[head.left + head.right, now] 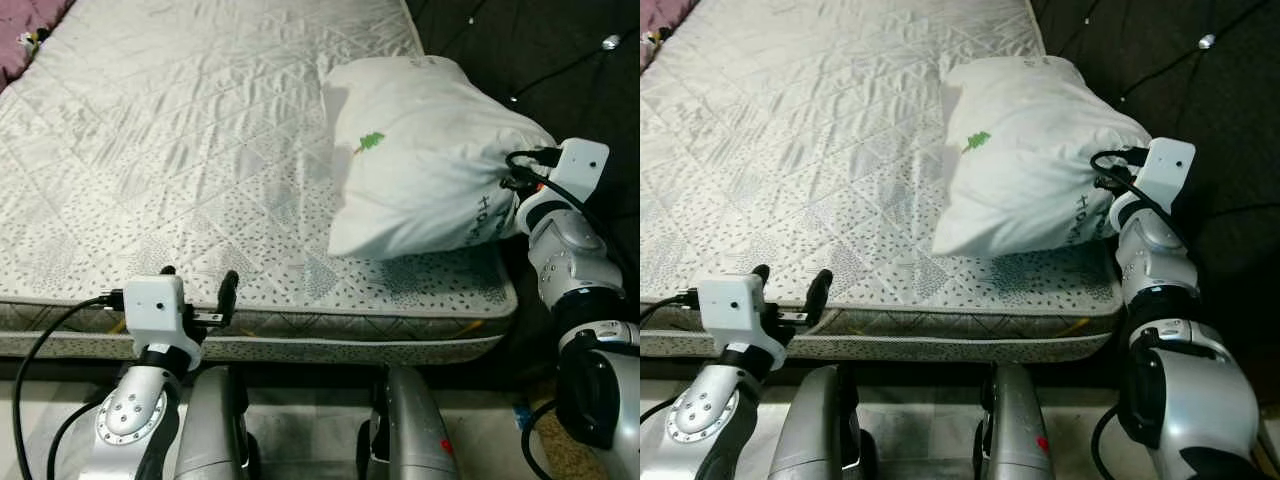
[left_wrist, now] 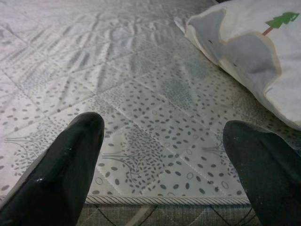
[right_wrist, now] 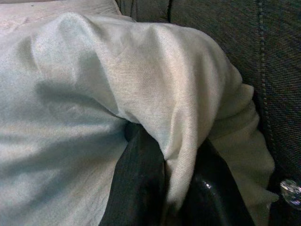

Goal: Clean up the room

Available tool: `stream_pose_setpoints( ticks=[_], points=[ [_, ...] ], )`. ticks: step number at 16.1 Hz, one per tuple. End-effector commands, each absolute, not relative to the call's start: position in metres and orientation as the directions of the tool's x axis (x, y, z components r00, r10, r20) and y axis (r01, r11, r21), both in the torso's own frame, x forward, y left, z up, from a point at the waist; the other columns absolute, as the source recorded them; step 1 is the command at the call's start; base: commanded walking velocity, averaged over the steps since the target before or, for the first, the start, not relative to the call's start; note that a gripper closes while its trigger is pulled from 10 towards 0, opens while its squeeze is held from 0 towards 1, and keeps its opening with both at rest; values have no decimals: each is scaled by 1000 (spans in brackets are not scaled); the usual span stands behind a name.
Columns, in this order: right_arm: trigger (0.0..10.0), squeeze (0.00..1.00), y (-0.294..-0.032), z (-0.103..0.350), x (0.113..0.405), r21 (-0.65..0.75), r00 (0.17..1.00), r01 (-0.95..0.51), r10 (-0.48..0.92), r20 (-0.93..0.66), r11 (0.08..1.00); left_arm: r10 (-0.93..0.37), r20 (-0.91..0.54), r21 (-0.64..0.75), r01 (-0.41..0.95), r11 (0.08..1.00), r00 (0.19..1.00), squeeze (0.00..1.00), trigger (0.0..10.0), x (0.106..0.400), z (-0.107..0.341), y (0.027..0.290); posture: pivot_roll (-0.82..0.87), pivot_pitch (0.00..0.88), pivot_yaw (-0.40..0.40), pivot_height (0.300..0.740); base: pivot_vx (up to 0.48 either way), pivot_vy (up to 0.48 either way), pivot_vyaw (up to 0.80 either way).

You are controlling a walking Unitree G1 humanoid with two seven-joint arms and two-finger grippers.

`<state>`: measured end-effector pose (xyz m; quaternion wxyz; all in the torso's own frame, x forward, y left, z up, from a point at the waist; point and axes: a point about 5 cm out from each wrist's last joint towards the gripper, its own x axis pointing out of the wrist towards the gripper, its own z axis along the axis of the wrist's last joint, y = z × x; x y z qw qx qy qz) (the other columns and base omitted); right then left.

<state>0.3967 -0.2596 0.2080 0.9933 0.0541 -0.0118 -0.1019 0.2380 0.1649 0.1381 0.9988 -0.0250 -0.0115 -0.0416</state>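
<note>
White cotton, bunched into a fold, sits pinched between the two black fingers of the right gripper [image 3: 164, 188]; the fold belongs to the plump white pillow with a small green tree print [image 1: 415, 150], which lies on the right part of the bare quilted grey-white mattress [image 1: 180, 150], near its front corner. The right gripper [image 1: 520, 185] meets the pillow at its right end, beside some dark lettering on the case.

As far as tidying goes, the robot appears to be partway through: the pillow is grasped but seems not yet lifted or carried, resting slumped and askew on the mattress. The mattress has no sheet or cover. Where the pillow should end up is a judgement the pictures do not settle; straightening it at one end of the bed seems likely.

The left gripper [image 1: 196, 292] hovers at the mattress's front edge, its fingers spread apart and empty.

The mattress fabric is satiny, stitched in diamonds with a speckled tree pattern, wrinkled in places, and finished with corded piping along the edge. The pillow looks soft and well stuffed, its case creasing readily under the pinch. Right of the bed lies a dark ribbed fabric surface [image 3: 277, 56].
</note>
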Motion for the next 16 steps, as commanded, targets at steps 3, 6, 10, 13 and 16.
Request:
stream_pose_setpoints(
  ticks=[3, 6, 10, 13, 16],
  points=[
    [0, 0, -268, 215, 388, 20, 974, 179, -180, 138, 984, -85, 7, -41, 85, 996, 996, 0, 10000, 236, 133, 165, 120, 152, -38, 573, 0, 0, 0],
    [0, 0, -265, 182, 366, 13, 980, 151, -152, 126, 988, -90, -11, -42, 89, 995, 996, 0, 10000, 233, 129, 166, 103, 159, -33, 573, 0, 0, 0],
    [0, 0, -240, 156, 320, 25, 983, 114, -116, 139, 993, -123, -16, -39, 123, 992, 992, 0, 10000, 235, 129, 164, 63, 175, -16, 573, 0, 0, 0],
    [0, 0, -192, 138, 283, 25, 995, -21, 18, 100, 999, -127, -17, -37, 126, 991, 992, 0, 10000, 237, 129, 165, 55, 178, -14, 573, 0, 0, 0],
    [0, 0, -183, 132, 282, 69, 997, -48, 43, 67, 996, -121, -13, -34, 120, 992, 993, 0, 10000, 239, 130, 166, 64, 180, -15, 573, 0, 0, 0]
  ],
)
